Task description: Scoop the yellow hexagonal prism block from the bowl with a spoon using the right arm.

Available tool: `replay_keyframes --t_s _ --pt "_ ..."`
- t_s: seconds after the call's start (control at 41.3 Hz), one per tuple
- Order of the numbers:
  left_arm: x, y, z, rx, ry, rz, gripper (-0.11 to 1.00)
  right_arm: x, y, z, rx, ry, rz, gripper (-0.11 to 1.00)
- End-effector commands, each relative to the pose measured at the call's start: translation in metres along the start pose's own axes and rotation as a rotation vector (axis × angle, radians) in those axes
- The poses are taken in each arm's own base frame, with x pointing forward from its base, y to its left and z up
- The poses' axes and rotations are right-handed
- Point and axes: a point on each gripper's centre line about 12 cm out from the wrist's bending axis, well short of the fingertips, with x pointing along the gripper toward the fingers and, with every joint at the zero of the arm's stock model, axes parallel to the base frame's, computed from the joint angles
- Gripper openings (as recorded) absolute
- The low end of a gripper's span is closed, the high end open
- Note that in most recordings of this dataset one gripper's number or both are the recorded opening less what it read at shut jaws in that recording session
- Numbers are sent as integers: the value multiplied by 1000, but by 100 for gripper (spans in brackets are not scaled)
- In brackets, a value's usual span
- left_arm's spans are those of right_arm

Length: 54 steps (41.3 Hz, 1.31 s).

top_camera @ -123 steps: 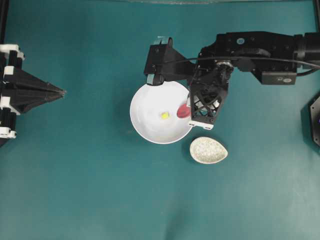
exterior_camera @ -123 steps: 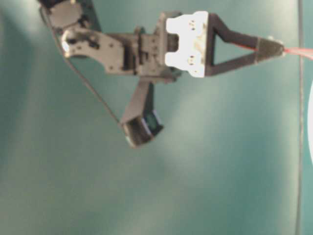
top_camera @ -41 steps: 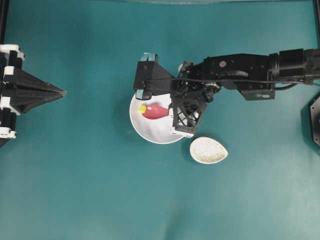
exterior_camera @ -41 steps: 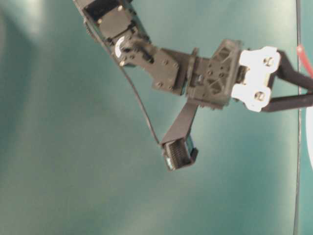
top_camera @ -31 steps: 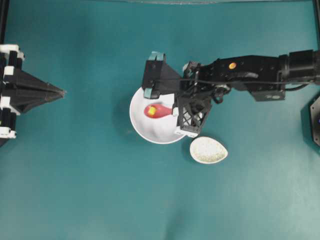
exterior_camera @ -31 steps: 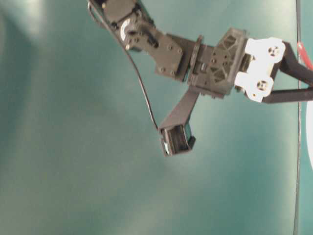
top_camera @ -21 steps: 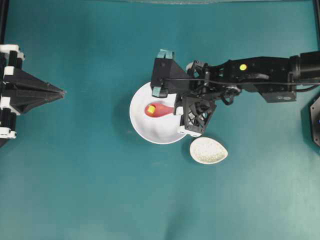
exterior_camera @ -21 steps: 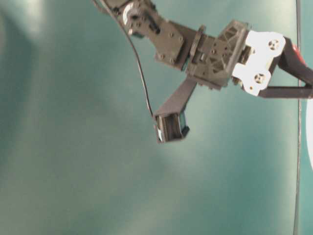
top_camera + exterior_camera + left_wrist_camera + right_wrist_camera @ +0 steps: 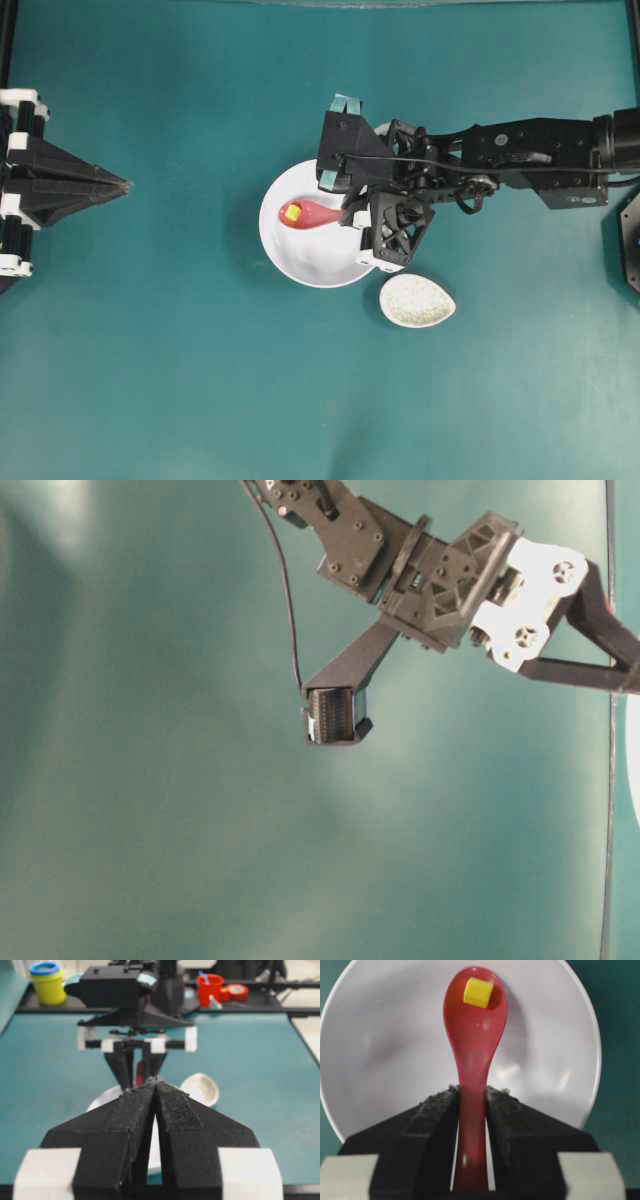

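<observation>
The yellow hexagonal prism block (image 9: 478, 993) lies in the far end of the scoop of the spoon (image 9: 473, 1055), a glossy red-pink one whose scoop sits over the inside of the bowl (image 9: 380, 1050), toward its left half in the overhead view. The spoon's handle runs back between the two black fingers (image 9: 427, 1120) of the right tool (image 9: 471, 1097), which are clamped against it on either side, so this tool is grasping the spoon. In the overhead view the block (image 9: 292, 212) shows as a small yellow spot on the spoon (image 9: 308, 213), and the right arm (image 9: 520, 160) reaches in from the right edge to the bowl's right rim (image 9: 272, 250). A small speckled spoon rest (image 9: 417, 300) lies on the teal worktop (image 9: 200, 380) just beside the bowl, to its lower right. Well apart at the far left, the left tool (image 9: 122, 184) is clenched to a point, holding nothing.
</observation>
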Motion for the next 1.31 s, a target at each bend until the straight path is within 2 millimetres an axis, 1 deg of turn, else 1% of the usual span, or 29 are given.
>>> replay_keyframes --t_s 0.0,0.194,0.46,0.605,1.016,1.161,1.282 --pt "2 0 4 3 -14 1 0 -12 3 10 -2 -59 6 25" --pt "2 0 4 4 -12 1 0 -12 2 6 -3 -78 5 25" --pt "2 0 4 3 -14 1 0 -19 2 4 -5 -171 6 25" --pt "2 0 4 3 -14 1 0 -21 2 0 -6 -188 6 25" --pt "2 0 4 1 -12 1 0 -29 1 4 -5 -275 5 25" --pt "2 0 4 3 -12 1 0 -39 3 7 -5 -301 10 25" --pt "2 0 4 3 -11 1 0 -56 4 13 -5 -341 15 25"
